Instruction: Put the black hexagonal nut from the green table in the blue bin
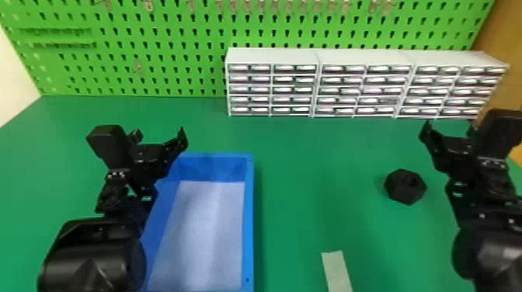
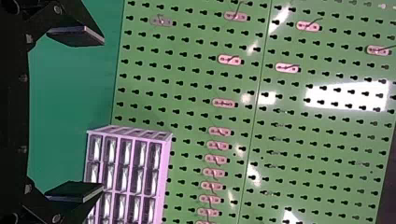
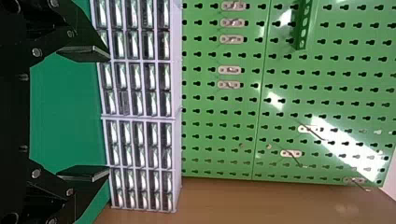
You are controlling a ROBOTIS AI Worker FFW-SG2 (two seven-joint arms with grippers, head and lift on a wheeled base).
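right pincer [image 1: 449,128] gapes; left pincer [image 1: 159,134] likewise; nut [image 1: 405,187] points one corner robotward; long axis unclear

"Can you read any writing, numbers or signs?"
"None that I can make out."
"What about the small drawers [image 1: 293,89]?"
"I can't read anything on their fronts."
"The pale strip [image 1: 336,272]?"
"No legible print there either."
"And the blue bin [image 1: 248,217]?"
"No readable words or numbers on it."
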